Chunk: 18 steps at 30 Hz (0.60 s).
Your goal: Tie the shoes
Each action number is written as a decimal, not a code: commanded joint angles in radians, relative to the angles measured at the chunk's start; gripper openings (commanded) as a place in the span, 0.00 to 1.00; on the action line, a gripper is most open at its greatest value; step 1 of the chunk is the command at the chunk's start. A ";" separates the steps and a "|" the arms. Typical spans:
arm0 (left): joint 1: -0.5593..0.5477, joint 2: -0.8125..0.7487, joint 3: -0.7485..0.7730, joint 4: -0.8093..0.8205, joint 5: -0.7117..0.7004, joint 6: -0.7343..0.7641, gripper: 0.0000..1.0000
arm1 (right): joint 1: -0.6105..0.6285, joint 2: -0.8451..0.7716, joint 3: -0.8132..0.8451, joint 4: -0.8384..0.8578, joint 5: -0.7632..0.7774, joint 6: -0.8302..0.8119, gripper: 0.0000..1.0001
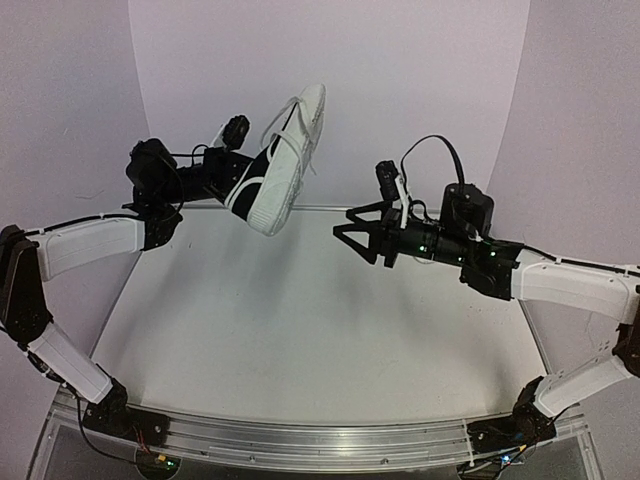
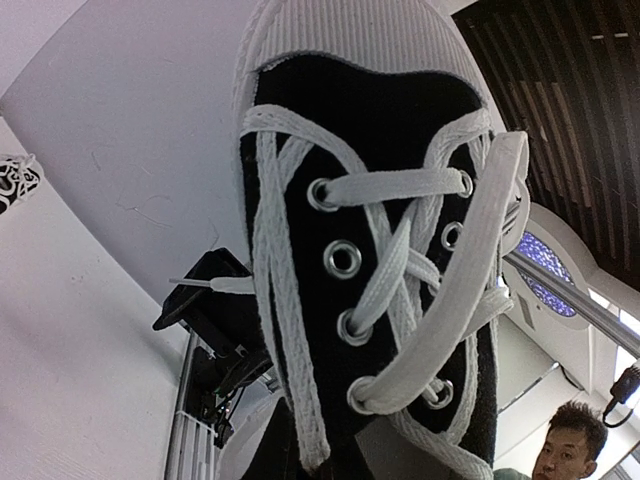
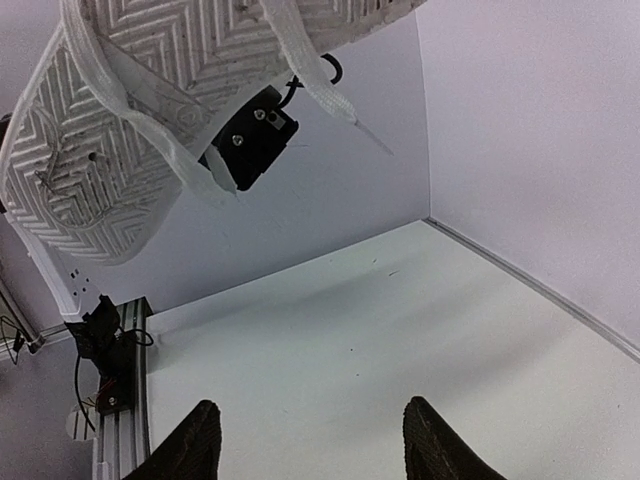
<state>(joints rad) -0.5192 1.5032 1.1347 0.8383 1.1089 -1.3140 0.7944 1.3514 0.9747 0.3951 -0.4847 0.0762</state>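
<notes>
Now, above your white table [image 1: 300, 340], the black shoe [image 1: 283, 165] hangs aloft, sole toward the right arm, clamped by your left gripper [image 1: 232, 175]. Your right gripper [image 1: 352, 232] sits well apart, jaws spread. White laces [image 2: 400, 260] dangle untied.

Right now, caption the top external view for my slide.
Left gripper holds a black sneaker aloft, white sole showing, while the open right gripper hangs apart from it.

We identify a robotics lab cell. A white worktop [image 1: 300, 330] is enclosed behind and on both sides by plain pale backdrop panels [image 1: 400, 80]; an aluminium rail [image 1: 330, 440] along the worktop's near edge carries cabled arm bases [image 1: 525, 425].
</notes>
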 commanded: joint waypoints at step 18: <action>-0.060 0.005 0.014 0.216 0.059 -0.083 0.00 | 0.093 0.084 0.177 0.121 -0.036 -0.167 0.47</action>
<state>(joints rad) -0.5706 1.5149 1.1255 0.9546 1.1790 -1.3875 0.8582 1.4067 1.1002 0.4792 -0.4802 -0.0612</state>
